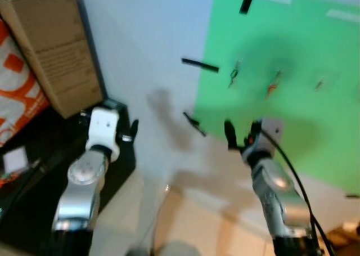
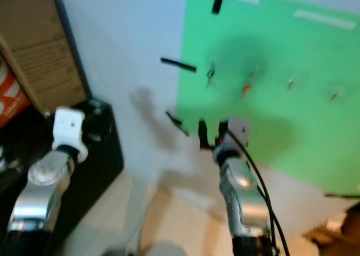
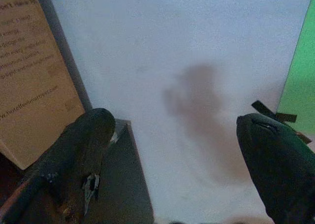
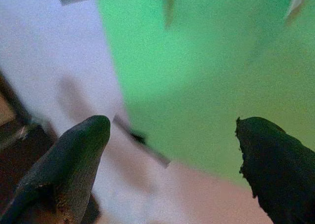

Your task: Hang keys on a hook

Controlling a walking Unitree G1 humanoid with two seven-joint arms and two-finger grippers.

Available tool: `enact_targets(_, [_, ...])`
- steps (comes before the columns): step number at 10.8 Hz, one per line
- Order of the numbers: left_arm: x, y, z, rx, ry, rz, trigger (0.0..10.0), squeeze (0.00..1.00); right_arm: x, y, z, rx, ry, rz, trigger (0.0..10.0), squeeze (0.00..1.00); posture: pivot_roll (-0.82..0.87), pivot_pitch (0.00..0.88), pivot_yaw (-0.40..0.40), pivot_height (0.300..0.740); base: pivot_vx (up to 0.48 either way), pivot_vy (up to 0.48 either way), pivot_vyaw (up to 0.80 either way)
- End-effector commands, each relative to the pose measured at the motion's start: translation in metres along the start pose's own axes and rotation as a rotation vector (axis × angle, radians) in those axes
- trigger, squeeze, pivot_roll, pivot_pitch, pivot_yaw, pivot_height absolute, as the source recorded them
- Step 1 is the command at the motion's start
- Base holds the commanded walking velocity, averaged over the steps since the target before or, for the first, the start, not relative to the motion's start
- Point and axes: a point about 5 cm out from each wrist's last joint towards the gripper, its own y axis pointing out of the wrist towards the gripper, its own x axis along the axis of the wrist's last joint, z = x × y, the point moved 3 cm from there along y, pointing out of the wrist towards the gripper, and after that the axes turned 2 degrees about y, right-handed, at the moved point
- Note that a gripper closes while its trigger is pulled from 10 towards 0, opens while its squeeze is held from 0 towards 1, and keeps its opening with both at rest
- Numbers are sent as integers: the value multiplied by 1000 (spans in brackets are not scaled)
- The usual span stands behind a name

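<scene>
A green sheet (image 1: 292, 98) is taped to the pale wall, with several small hooks across it. Something small and dark, like a key ring (image 1: 233, 75), hangs from the leftmost hook. A small piece with an orange end (image 1: 273, 85) hangs from the hook beside it; blur hides the detail. My right gripper (image 1: 242, 133) is raised below these two, short of the sheet, open and holding nothing. Its wrist view has the fingers (image 4: 74, 155) spread wide against the green. My left gripper (image 3: 179, 150) is also open and holds nothing, facing bare wall beside a black cabinet (image 1: 67, 171).
A cardboard box (image 1: 53, 48) leans on the wall above the cabinet, next to an orange and white pack (image 1: 17, 93). Black tape strips (image 1: 199, 64) hold the sheet's left edge. Beige floor tiles (image 1: 185, 228) lie below. A black cable (image 1: 292, 171) runs along my right arm.
</scene>
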Motion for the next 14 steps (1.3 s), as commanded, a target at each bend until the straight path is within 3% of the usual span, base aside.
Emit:
enact_targets(1, [1,-1,-1,-6,-5,3,10000,145,-4,-1,-3,-15,29,25,10000,1000,-42,0,-36,740,0,0,800])
enact_targets(2, [1,-1,0,-7,-5,6,10000,24,-5,-1,-1,-6,41,31,10000,1000,-39,0,-34,740,0,0,800])
enact_targets(3, [1,-1,0,-6,-12,5,10000,0,-1,-1,3,36,2,-19,10000,1000,-37,0,-37,740,0,0,800])
enact_targets(5, [2,-1,1,6,-22,13,10000,0,4,-1,1,6,-30,-57,10000,1000,-35,0,-40,740,0,0,800])
enact_targets(8, [2,-2,-3,-5,-19,11,10000,0,3,0,-3,-20,-95,-20,10000,1000,-29,0,-52,740,0,0,769])
enact_targets(14, [5,-2,-2,-2,-13,-7,10000,0,0,4,-3,-31,-68,-8,10000,1000,-6,0,-71,740,0,0,0])
